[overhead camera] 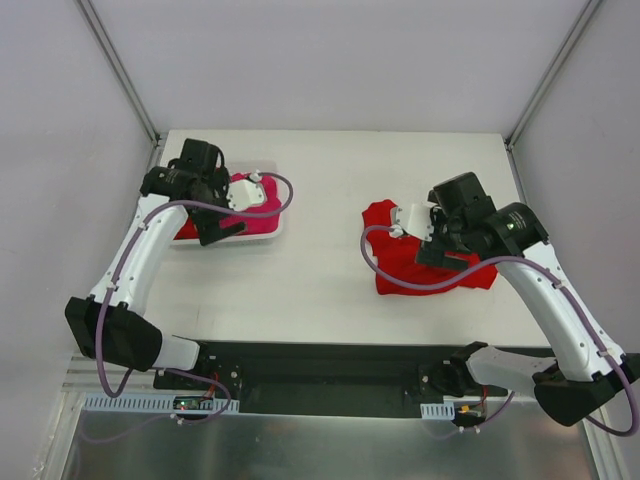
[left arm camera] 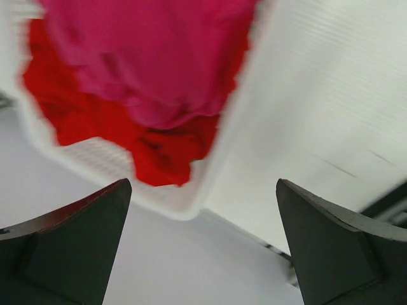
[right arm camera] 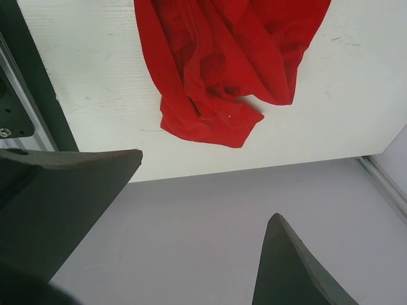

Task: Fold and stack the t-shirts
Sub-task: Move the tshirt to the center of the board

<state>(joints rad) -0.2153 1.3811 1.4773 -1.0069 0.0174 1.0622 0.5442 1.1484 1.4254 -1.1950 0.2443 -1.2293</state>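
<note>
My left gripper (left arm camera: 203,190): spread, empty, poised at hot-pink cloth t-shirt (left arm camera: 152,57) in white lattice basket (left arm camera: 172,204) for pickup | my right gripper (right arm camera: 208,184): spread, empty, above crumpled red cloth t-shirt (right arm camera: 216,70)

White surface (overhead camera: 330,290), matte and rectangular. Faint scuffs and thin dark marks show on it close up in the right wrist view. It is boxed in on three sides by plain pale grey panels: back wall (overhead camera: 330,60), left wall (overhead camera: 60,150), right wall (overhead camera: 600,120). A slim metal strut runs up each back corner, left strut (overhead camera: 116,65) and right strut (overhead camera: 553,68), both leaning outward toward the top. A black mounting rail (overhead camera: 330,362) spans the near edge of the surface. Below it lies a brushed metal sheet (overhead camera: 330,450) with dull reflections. A white slotted cable duct (overhead camera: 125,403) sits at the rail's left end, with a shorter piece at the right. Light is even, soft and diffuse, and shadows are weak.
</note>
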